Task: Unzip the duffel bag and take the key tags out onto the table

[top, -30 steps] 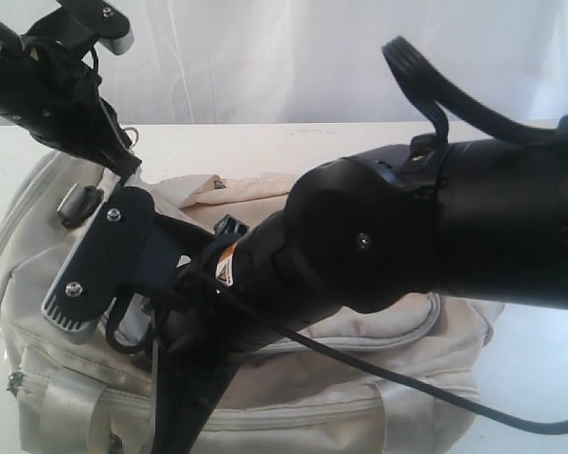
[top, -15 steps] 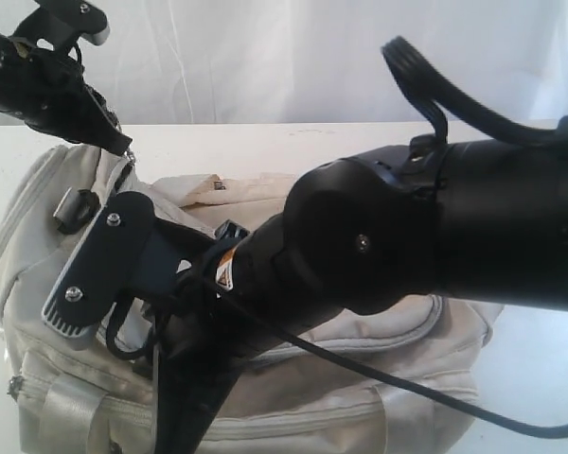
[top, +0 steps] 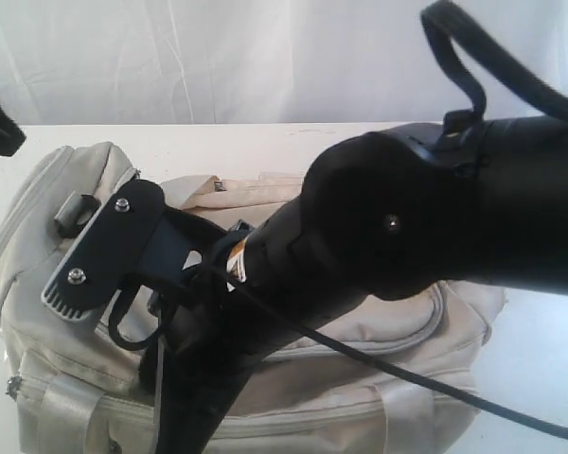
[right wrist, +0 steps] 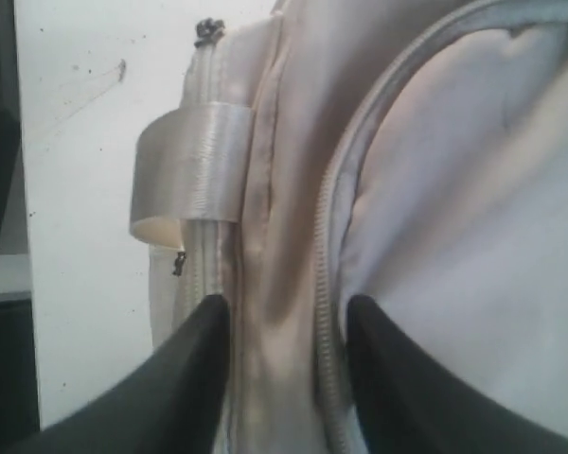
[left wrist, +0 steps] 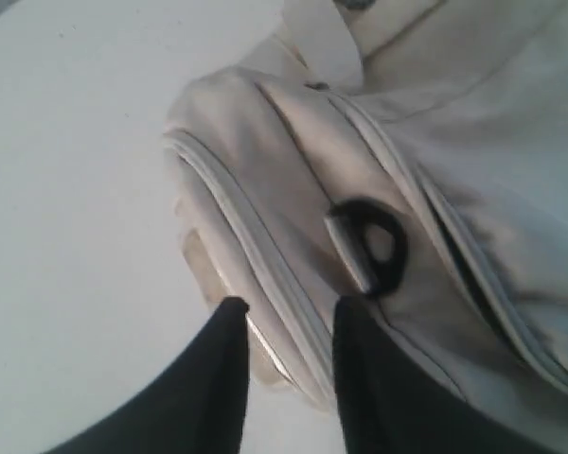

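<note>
Duffel bag [top: 38, 236]: one, on white desk [top: 265, 137], long axis running left to right across exterior view. Key tags: none in view, presumably inside. Cannot tell whether main zip is open.

Right end effector [right wrist: 286, 312] nearer, close over bag, jaws half-parted, straddling fabric strip between two zip lines, gripping nothing. Small zip pull [right wrist: 208, 30] ahead of it, past strap loop [right wrist: 194, 161].

Left end effector [left wrist: 289, 317] above bag's left end, jaws half-parted, empty. One black D-ring [left wrist: 374, 248] just beyond.
</note>
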### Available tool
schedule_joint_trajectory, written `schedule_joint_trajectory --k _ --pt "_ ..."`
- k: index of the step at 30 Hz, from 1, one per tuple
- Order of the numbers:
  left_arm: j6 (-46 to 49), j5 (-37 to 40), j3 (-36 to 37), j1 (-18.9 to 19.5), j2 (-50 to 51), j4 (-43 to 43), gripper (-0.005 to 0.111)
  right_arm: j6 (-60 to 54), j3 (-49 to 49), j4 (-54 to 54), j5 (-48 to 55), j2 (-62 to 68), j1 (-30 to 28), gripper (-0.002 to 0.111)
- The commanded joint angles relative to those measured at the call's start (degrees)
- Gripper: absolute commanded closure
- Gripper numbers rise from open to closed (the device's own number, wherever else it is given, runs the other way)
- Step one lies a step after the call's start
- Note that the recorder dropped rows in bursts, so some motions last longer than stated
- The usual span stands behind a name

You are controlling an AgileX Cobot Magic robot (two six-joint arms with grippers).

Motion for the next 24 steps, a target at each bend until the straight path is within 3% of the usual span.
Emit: schedule_joint_trajectory --k 1,4,7,10,18,24 --pt "-0.56 9.05 0.34 0.15 -5.69 -4.44 0.086 0.72 -0.6 0.11 1.7 -4.36 0.09 0.05" --pt "0.39 9.35 3.5 0.15 -10.55 -9.08 0.097 1.67 -0.6 -2.1 3.28 -7.68 -0.06 0.05" --pt "4.11 8.72 8.65 0.15 -15.44 -13.8 0.107 10.33 -0.6 -11.29 6.18 -9.99 -0.03 0.05" --pt "7.91 7.13 14.58 0.15 -19.31 -16.11 0.107 17.63 -0.6 -20.62 11.72 -10.28 -0.03 0.05" --pt "9.12 -11.42 29.86 0.04 -23.68 -17.02 0.107 18.37 -0.6 -20.96 12.49 -7.4 -0.03 0.054" --pt "9.12 -14.08 31.82 0.04 -23.97 -20.56 0.107 18.37 -0.6 -23.41 11.0 -3.0 -0.03 0.06"
